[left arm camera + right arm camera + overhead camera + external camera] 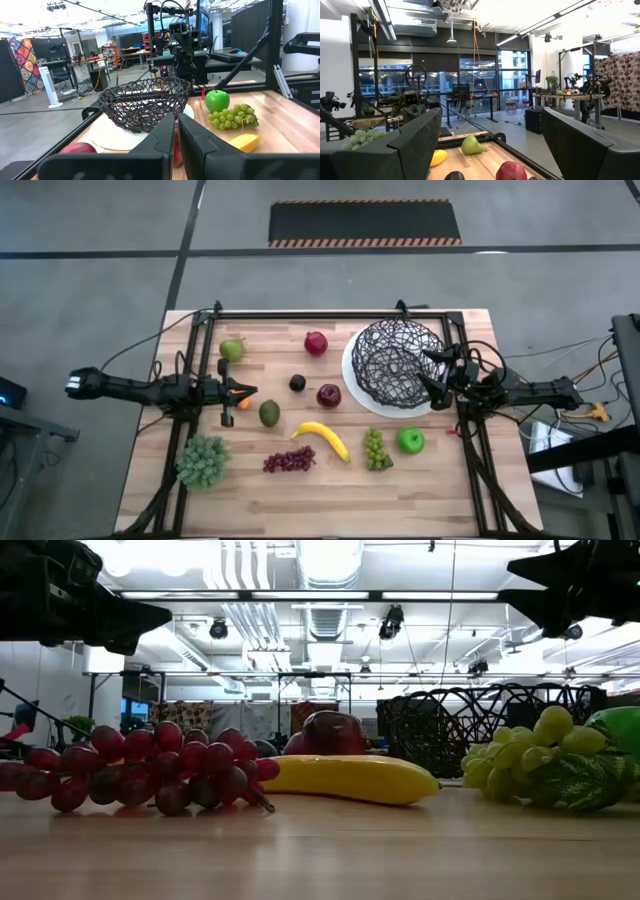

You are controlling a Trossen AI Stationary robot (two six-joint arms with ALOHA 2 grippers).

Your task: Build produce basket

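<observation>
Your left gripper [243, 391] is clenched on nothing by the table's left edge. Right gripper [432, 372] is spread wide, empty, over the basket [395, 363] near the far right corner. Produce like the banana [322, 437] sits mid-table.

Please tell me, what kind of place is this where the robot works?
Probably a robotics lab or workshop. Exposed ceiling ducts run overhead, another bench with equipment stands behind, and the wooden table sits on a bare concrete floor with a hazard-striped mat.

Grey floor [90, 270], striped mat [365, 223], perhaps ducts [243, 565]
</observation>
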